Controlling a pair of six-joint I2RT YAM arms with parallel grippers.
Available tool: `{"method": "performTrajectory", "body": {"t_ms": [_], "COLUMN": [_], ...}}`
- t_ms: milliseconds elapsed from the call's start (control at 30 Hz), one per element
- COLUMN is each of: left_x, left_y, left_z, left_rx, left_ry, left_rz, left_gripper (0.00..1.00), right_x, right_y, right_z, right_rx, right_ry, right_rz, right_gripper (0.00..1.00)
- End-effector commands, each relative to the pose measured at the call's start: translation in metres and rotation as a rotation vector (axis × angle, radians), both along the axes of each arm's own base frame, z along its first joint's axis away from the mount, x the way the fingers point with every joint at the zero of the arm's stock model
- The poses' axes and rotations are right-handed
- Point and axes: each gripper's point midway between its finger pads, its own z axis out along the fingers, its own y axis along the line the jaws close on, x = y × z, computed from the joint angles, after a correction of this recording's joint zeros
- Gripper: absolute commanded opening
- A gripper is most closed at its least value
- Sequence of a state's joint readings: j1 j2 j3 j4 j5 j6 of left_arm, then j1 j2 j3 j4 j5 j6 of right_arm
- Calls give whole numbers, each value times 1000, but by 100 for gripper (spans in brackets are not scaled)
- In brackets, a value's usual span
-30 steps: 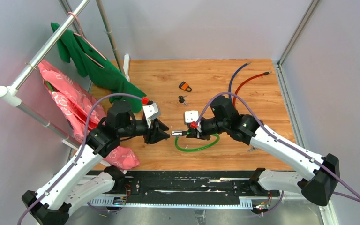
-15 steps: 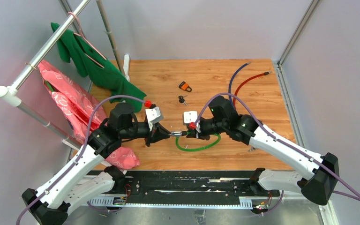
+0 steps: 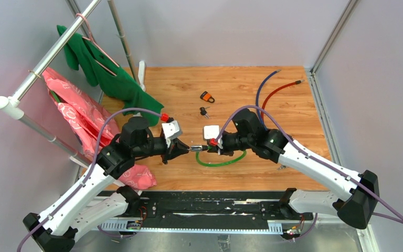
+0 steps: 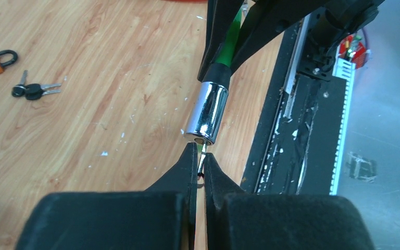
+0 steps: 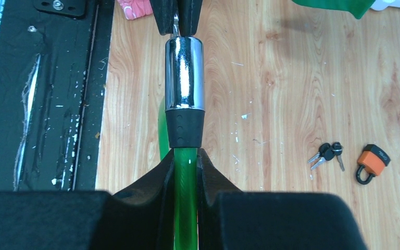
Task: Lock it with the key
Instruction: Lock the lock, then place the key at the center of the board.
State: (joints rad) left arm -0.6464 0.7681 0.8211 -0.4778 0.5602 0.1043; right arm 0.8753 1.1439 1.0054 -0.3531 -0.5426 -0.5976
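A green cable lock (image 3: 220,163) ends in a chrome cylinder (image 4: 208,113) with a black collar. My right gripper (image 5: 186,159) is shut on the green cable (image 5: 186,198) just behind that collar and holds the cylinder (image 5: 184,73) level above the floor. My left gripper (image 4: 200,156) is shut on a small key (image 4: 201,154), whose blade tip sits at the cylinder's open end. In the top view the left gripper (image 3: 187,149) and right gripper (image 3: 212,148) face each other with the cylinder (image 3: 198,149) between them.
An orange padlock (image 3: 207,96) and a bunch of spare keys (image 3: 204,111) lie on the wooden board behind the grippers. Red and blue cables (image 3: 273,92) lie at the back right. A rack with green (image 3: 110,73) and pink (image 3: 78,115) garments stands on the left. A black rail (image 3: 204,207) runs along the near edge.
My left gripper's jaws have closed on the key at the cylinder's mouth. Both grippers and the cylinder have shifted slightly to the left.
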Motion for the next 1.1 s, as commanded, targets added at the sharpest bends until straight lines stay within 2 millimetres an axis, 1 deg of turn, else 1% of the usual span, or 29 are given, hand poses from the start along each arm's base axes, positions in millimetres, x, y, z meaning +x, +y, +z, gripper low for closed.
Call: {"method": "performTrajectory", "body": {"t_ms": [0,133,200,367,533,633,700,733,767,800,867,900,933,1067], "left_x": [17,31,29,14,17,19,22,28,31,41,54,60,65,67], "left_y": [33,54,57,56,53,50,46,46,42,43,34,27,20,-1], "left_z": [-13,-18,-17,-12,-14,-18,-23,-26,-29,-32,-38,-46,-49,-88], "left_rx": [146,201,205,191,160,139,130,141,160,199,278,321,346,449], "left_ry": [-82,-123,-138,-134,-110,-100,-107,-130,-173,-223,-351,-397,-453,-573], "left_rz": [103,144,121,54,83,89,84,104,103,127,119,103,78,-70], "left_gripper": [0,0,0,0,0,0,0,0,0,0,0,0,0,0], "right_x": [17,22,26,32,35,45,51,54,59,64,78,85,91,110], "right_y": [-14,-27,-32,-42,-41,-41,-43,-44,-48,-49,-59,-63,-67,-89], "right_z": [4,2,2,3,10,17,19,21,24,26,30,34,35,40], "right_rx": [-34,-49,-58,-72,-56,-40,-35,-24,-18,-9,-2,9,15,20], "right_ry": [-75,-96,-109,-132,-113,-96,-95,-95,-110,-118,-156,-172,-177,-192], "right_rz": [-81,-114,-132,-164,-189,-263,-312,-342,-381,-410,-513,-560,-607,-792], "right_gripper": [0,0,0,0,0,0,0,0,0,0,0,0,0,0]}}
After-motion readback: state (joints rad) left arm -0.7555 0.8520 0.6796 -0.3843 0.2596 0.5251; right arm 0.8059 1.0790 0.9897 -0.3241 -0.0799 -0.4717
